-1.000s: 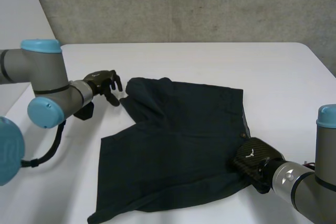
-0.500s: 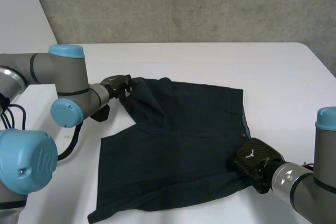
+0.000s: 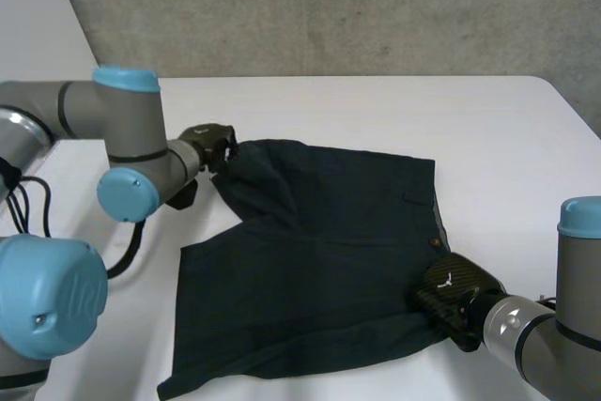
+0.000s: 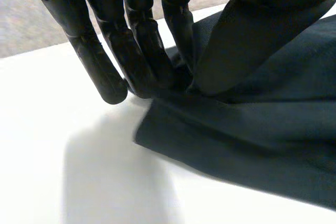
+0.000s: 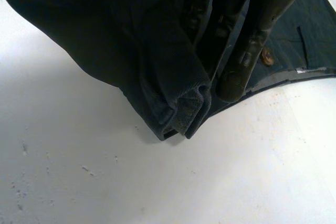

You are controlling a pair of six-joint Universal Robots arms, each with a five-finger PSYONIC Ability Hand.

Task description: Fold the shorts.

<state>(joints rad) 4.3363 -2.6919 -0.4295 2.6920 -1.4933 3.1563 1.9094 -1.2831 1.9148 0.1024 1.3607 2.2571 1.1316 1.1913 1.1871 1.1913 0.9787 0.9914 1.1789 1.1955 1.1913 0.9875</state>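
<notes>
Grasp set at two corners, fold not yet begun

At the left hand [image 3: 208, 143], fingers [image 4: 139, 51] and thumb pinched together on the shorts [image 3: 319, 260], at the garment's far corner toward the table's left edge, with that corner pulled up into a small rumpled peak. At the right hand [image 3: 451, 296], fingers [image 5: 247, 40] closed on a bunched roll of cloth raised slightly off the table [image 3: 376, 110]. Grip placed at the near end of the waistband, toward the table's near right corner, just beside the button [image 3: 434, 243].

Between the two grips, dark cloth spread across the middle of the table. Waistband toward the right edge, leg openings toward the left and near edges, some creasing below the left hand.

Done, judging by this: opposite corners taken in hand. Left to do: every fold. No half laid over the other yet. Likely next: carrying one held side across onto the other, then smoothing and halving again.
</notes>
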